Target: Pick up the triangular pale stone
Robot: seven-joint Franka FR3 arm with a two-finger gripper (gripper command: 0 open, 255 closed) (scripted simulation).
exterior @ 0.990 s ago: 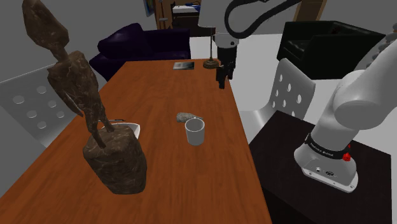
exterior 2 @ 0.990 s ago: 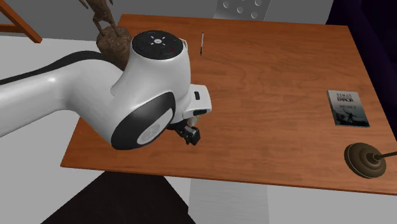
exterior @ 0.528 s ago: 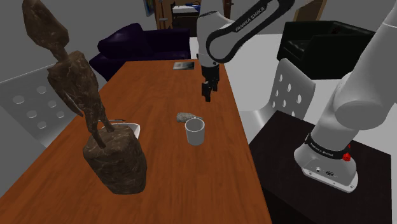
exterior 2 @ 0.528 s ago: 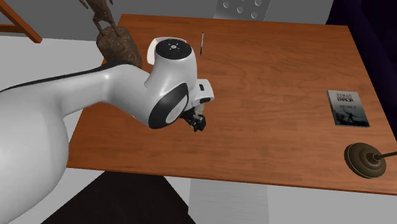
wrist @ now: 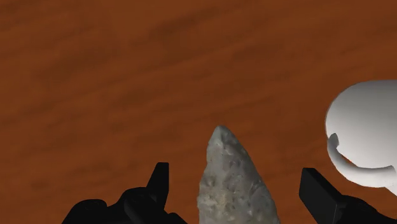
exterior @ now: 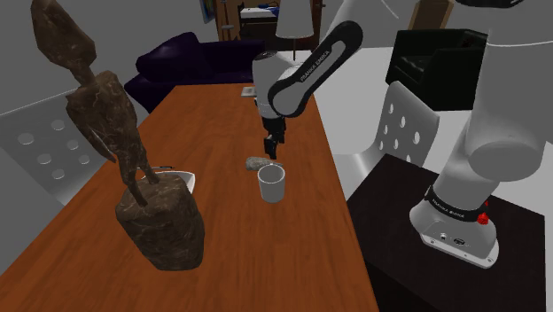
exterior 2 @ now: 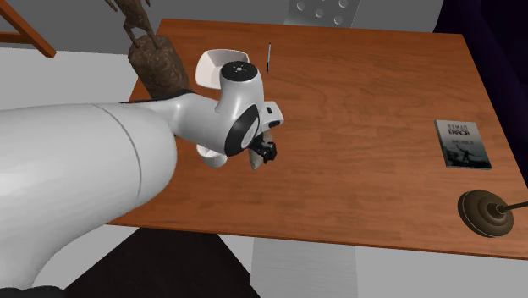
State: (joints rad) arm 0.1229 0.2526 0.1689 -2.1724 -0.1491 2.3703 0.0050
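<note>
We see our pincer (wrist: 236, 173) spread wide, the pale grey triangular stone (wrist: 230, 194) lying between its fingers (wrist: 160, 181), touching neither, on the wooden table (wrist: 127, 76); a white cup (wrist: 366, 130) sits just outside one finger

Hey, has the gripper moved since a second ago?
Yes. In the shoulder view the gripper came from the far end of the table down to just above the pale stone beside the white cup.

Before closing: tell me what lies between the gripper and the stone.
Only bare wooden table, in the wrist view: the open gripper straddles the pale stone without touching it.
</note>
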